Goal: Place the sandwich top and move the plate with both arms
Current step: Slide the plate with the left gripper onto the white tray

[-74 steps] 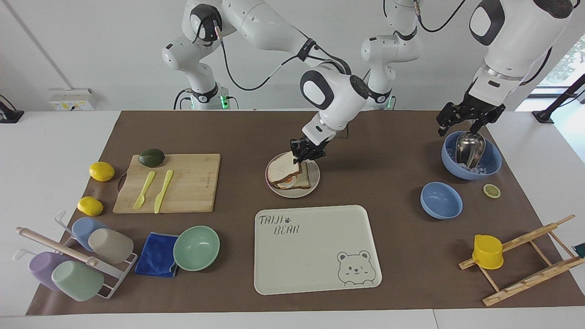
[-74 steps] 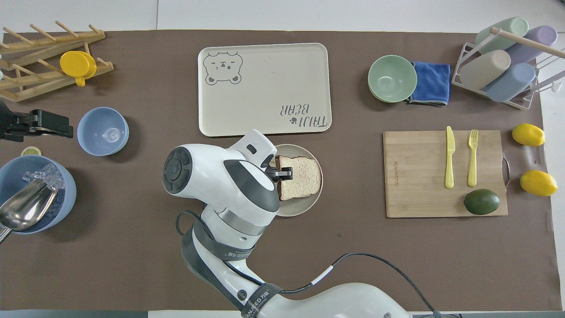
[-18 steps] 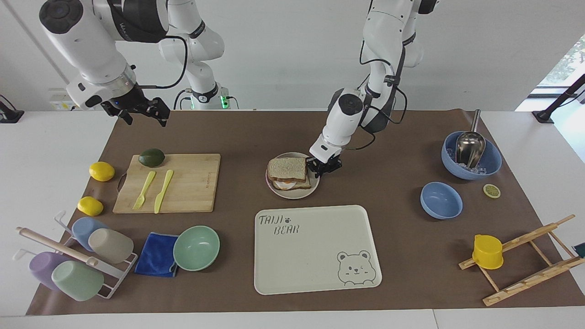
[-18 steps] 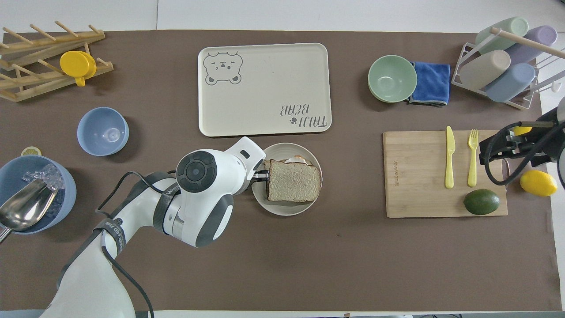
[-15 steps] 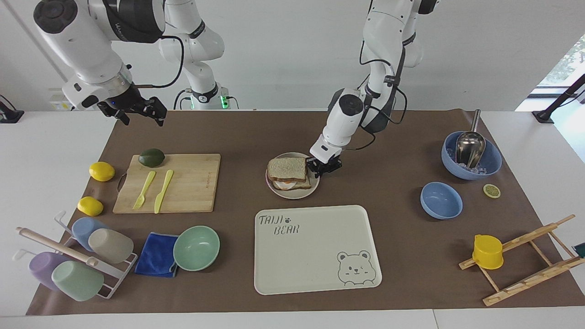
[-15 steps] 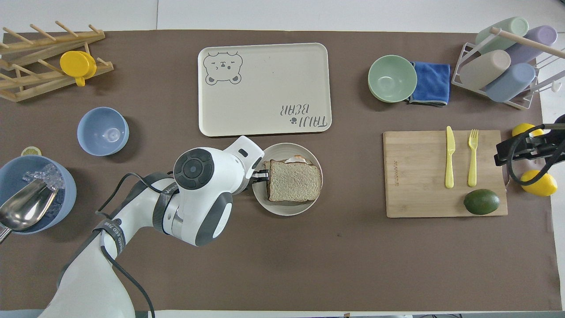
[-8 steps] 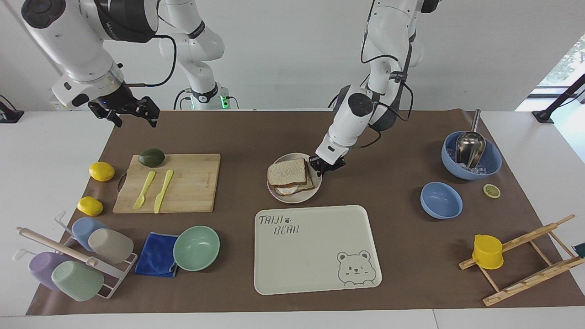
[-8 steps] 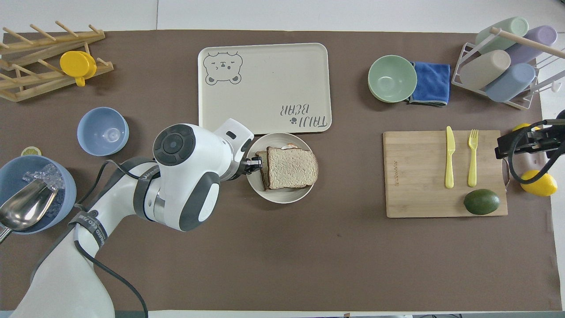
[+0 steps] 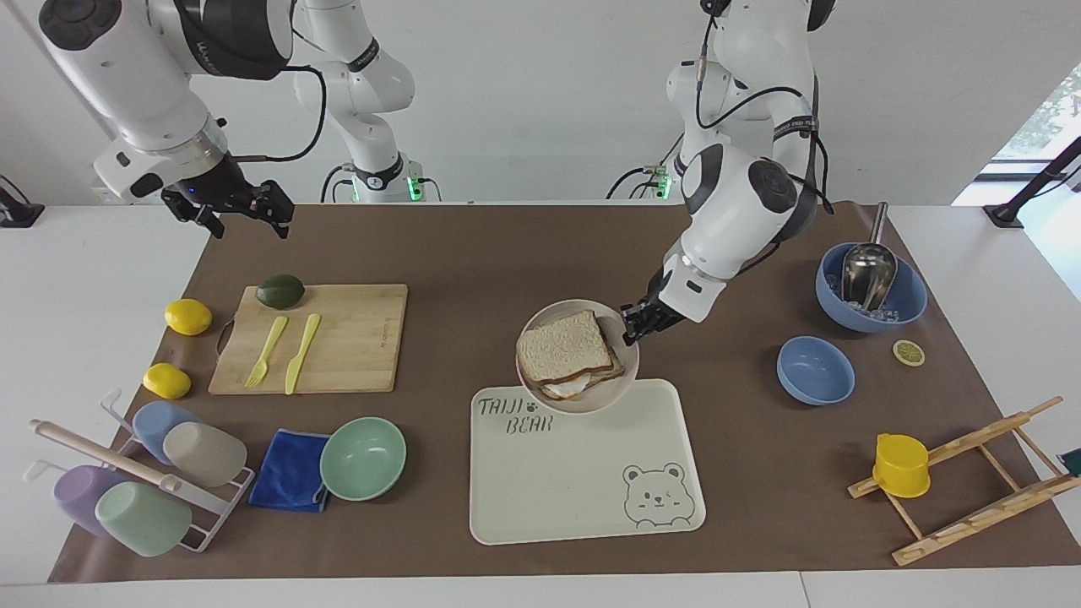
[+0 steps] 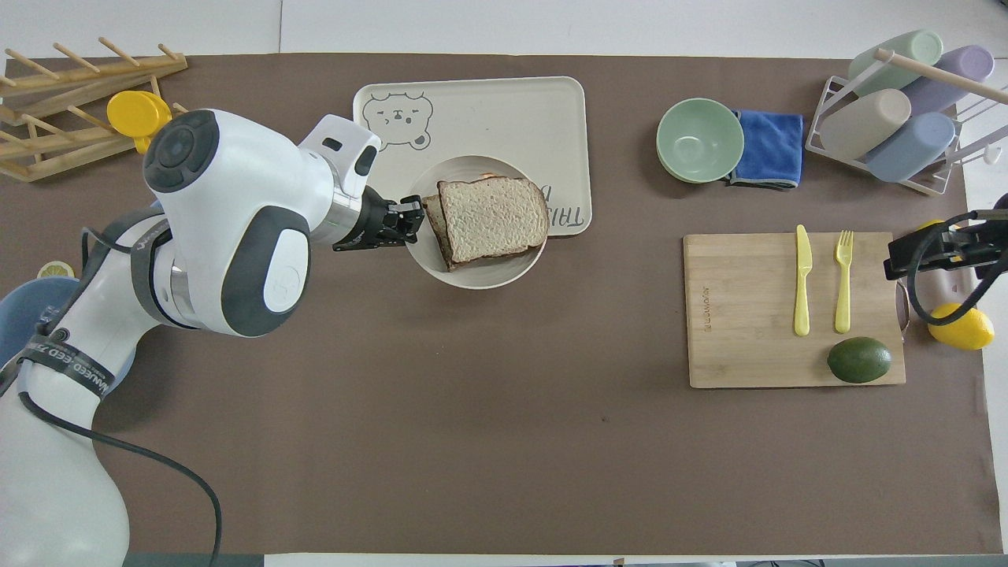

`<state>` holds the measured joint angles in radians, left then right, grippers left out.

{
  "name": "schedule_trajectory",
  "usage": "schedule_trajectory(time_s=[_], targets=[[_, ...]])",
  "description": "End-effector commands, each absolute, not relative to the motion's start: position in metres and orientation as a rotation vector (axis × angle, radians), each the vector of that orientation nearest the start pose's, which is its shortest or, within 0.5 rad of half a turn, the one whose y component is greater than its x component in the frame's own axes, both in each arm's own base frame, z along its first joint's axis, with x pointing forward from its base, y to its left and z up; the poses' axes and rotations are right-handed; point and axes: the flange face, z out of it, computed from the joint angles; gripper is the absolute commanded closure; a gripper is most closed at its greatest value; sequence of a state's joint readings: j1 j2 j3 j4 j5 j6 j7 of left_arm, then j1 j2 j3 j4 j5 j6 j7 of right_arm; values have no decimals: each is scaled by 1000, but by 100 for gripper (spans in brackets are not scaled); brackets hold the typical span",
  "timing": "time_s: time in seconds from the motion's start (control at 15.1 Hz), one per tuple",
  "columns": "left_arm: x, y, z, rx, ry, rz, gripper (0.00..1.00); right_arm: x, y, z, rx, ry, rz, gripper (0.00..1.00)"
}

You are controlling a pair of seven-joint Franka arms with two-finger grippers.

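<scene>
The sandwich top [image 9: 564,348] lies on the egg sandwich on the small cream plate [image 9: 541,319]. My left gripper [image 9: 632,328] is shut on the plate's rim at the left arm's end and holds the plate in the air, over the edge of the bear tray [image 9: 591,481] nearest the robots. In the overhead view the left gripper [image 10: 411,223], the plate [image 10: 488,279] and the sandwich top [image 10: 492,216] show over the tray [image 10: 504,110]. My right gripper [image 9: 241,215] is open and empty, raised over the mat at the right arm's end; it waits.
A cutting board [image 9: 355,338] holds a fork, a knife and an avocado, with two lemons beside it. A mint-green bowl [image 9: 363,458], a blue cloth and a cup rack lie farther out. Two blue bowls [image 9: 815,370] and a wooden rack [image 9: 971,481] stand at the left arm's end.
My left gripper has lifted the plate with the sandwich off the mat and carried it away from the robots, over the tray's edge. The right gripper has opened and moved up and away from the plate.
</scene>
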<state>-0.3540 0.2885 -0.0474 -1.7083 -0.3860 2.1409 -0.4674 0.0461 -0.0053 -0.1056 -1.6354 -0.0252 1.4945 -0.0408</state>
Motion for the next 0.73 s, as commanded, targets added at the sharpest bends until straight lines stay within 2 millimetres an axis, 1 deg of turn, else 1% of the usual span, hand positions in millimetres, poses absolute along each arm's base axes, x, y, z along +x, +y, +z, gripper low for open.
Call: schedule_trajectory(time_s=[0.0, 0.13, 0.27, 0.33, 0.4, 0.46, 0.53, 0.66], targets=[[633, -276, 432, -3516, -543, 64, 100, 538, -33, 591, -3141, -2, 223, 0], [651, -277, 425, -3514, -601, 57, 100, 538, -33, 591, -3141, -2, 223, 0], [677, -274, 407, -3498, -711, 42, 100, 538, -34, 591, -3141, 0, 223, 0], [686, -273, 398, -3488, -742, 34, 100, 538, -34, 591, -3141, 0, 223, 0], [693, -269, 385, -3475, -772, 14, 100, 538, -33, 591, -3141, -2, 223, 0], [698, -265, 378, -3471, -797, -48, 100, 538, -33, 591, -3141, -2, 223, 0], [702, -263, 369, -3465, -809, -73, 100, 538, -34, 591, -3141, 0, 223, 0], [702, -261, 359, -3441, -780, -112, 100, 538, -33, 591, -3141, -2, 223, 0]])
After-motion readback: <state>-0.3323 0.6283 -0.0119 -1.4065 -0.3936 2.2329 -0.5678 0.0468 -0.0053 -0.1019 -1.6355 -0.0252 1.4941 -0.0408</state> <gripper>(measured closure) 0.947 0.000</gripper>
